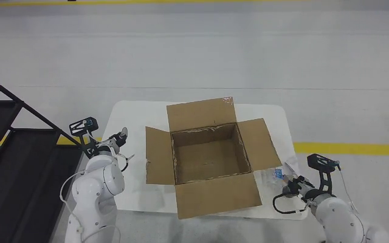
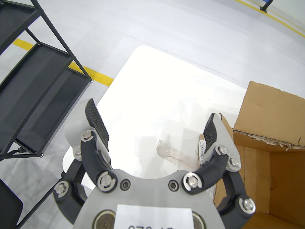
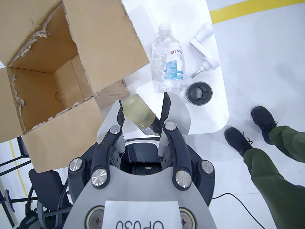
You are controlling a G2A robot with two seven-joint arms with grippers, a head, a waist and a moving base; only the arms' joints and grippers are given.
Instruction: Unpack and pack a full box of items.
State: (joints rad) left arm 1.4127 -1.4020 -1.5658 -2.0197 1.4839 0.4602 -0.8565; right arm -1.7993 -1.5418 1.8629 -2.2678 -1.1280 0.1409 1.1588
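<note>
Right pincer (image 3: 143, 102) is clamped on a pale yellow see-through cylinder (image 3: 139, 114) with a dark end. The jaws are only partly closed, about as wide as the cylinder, with 1 pad on each side of its body. I'd guess it's light, stiff plastic, so it won't crush, but it's smooth and round and could roll or pivot between the pads. Gripping across the middle of the barrel looks like the safest hold.

The open cardboard box (image 3: 107, 36) is just beside that pincer, on its inner side, flaps splayed, and it looks empty inside. Just ahead of the fingertips a clear water bottle (image 3: 169, 65) lies on the table. It's probably thin-walled and squishy, so I'd grab it mid-body. Past it there's a white handle-shaped part (image 3: 202, 46) and a black round cap (image 3: 199, 93).

Left pincer (image 2: 152, 113) is spread wide and holding nothing. It hovers over the white table (image 2: 155, 84), with the box's flap off to 1 side.
</note>
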